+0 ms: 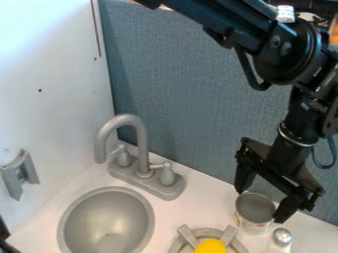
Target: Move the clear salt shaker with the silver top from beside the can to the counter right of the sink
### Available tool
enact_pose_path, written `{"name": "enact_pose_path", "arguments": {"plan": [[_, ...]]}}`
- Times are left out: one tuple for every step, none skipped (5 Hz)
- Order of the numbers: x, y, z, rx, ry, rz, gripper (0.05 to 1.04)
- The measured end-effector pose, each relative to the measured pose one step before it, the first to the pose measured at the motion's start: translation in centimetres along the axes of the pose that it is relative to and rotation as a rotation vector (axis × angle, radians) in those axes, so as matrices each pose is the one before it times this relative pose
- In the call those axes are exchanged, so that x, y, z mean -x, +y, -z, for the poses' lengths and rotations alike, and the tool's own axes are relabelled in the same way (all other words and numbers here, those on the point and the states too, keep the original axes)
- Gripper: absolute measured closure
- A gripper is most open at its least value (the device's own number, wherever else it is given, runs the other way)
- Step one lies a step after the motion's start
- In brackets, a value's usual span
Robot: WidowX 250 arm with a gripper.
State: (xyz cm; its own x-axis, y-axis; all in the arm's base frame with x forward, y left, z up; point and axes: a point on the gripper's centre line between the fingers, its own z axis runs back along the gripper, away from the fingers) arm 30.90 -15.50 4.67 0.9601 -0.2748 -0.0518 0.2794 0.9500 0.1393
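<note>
Currently, the spread gripper [262, 204] is straddling the can [252, 211], lower right.
Off-center contact is risking tipping it against the silver-topped bottle [282, 238].

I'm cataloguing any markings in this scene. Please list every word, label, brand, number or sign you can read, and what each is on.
No text can be read.
Can by the claw: small marks on its pale side, too small to read.
White tag on the arm: any print is too small to read.
</note>
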Motion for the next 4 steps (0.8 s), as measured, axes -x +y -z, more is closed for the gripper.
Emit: {"name": "enact_pose_path", "arguments": {"plan": [[0.419, -0.047, 1.426, -0.0093, 0.0435, 0.0018, 0.083], [-0.991, -1.046, 1.452, 0.0482, -0.0217, -0.0341, 0.083], [-1.985, -0.677, 0.974, 0.0071, -0.0285, -0.0541, 0.083], [-1.263, -0.916, 1.727, 0.0144, 0.0189, -0.0199, 0.083]]}}
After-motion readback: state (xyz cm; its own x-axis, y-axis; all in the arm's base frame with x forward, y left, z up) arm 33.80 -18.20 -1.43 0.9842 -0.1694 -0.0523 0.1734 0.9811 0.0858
